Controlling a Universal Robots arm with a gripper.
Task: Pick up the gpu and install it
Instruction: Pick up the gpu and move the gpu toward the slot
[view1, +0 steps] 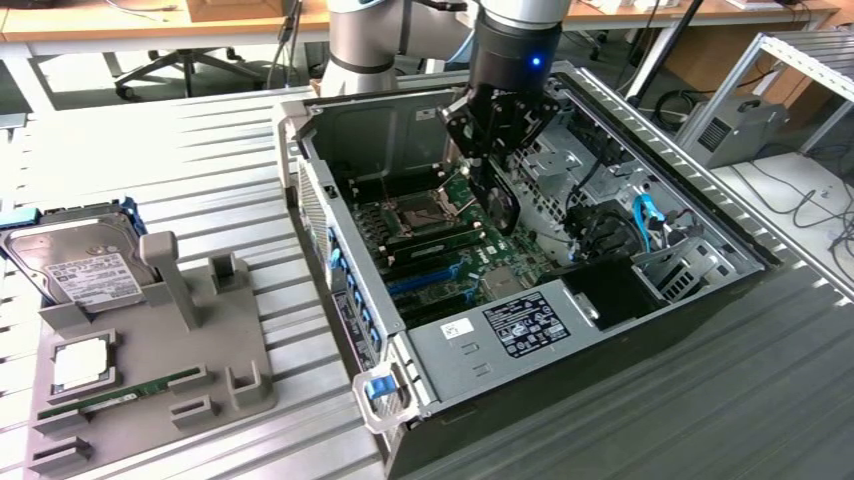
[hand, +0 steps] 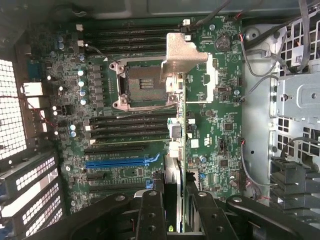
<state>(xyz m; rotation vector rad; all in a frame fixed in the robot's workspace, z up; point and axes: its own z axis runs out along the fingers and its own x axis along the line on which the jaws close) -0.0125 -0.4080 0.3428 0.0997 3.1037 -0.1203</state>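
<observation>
The gpu (hand: 180, 65) is held over the motherboard (view1: 454, 265) inside the case (view1: 494, 350); the tray (view1: 240, 340) is set at the exterior view's left.

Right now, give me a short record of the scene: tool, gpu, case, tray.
tool: shut on the gpu, inside the open case
gpu: held on edge above the motherboard, not in a slot
case: open, lying on its side
tray: at the exterior view's left, holds hard drive and RAM stick
</observation>
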